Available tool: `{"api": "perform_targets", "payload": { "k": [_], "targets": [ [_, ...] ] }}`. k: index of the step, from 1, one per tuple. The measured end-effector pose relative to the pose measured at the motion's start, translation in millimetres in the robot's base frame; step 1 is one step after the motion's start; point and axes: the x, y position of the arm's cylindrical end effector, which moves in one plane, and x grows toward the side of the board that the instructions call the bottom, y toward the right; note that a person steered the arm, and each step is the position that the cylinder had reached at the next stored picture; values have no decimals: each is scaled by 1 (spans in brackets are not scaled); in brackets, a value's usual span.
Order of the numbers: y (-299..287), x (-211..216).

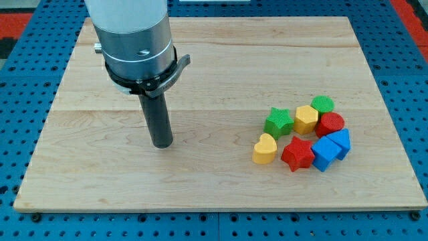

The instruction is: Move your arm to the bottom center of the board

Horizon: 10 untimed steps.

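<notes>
My tip (162,143) rests on the wooden board (200,73), left of centre and a little below the middle. It is well to the left of a cluster of blocks at the view's right: a green star (278,122), a yellow hexagon (306,118), a green round block (323,104), a red round block (330,124), a yellow heart (265,148), a red star (297,153) and two blue blocks (326,152) (340,141). The tip touches no block.
The arm's grey cylinder body (134,33) hangs over the board's upper left. A blue pegboard surface (20,120) surrounds the board on all sides.
</notes>
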Motion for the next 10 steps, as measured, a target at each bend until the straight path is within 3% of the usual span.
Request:
{"api": "perform_targets", "payload": {
  "k": [3,5,7,10],
  "targets": [
    [-1,-1],
    [3,61],
    [108,82],
    [110,81]
  ]
}}
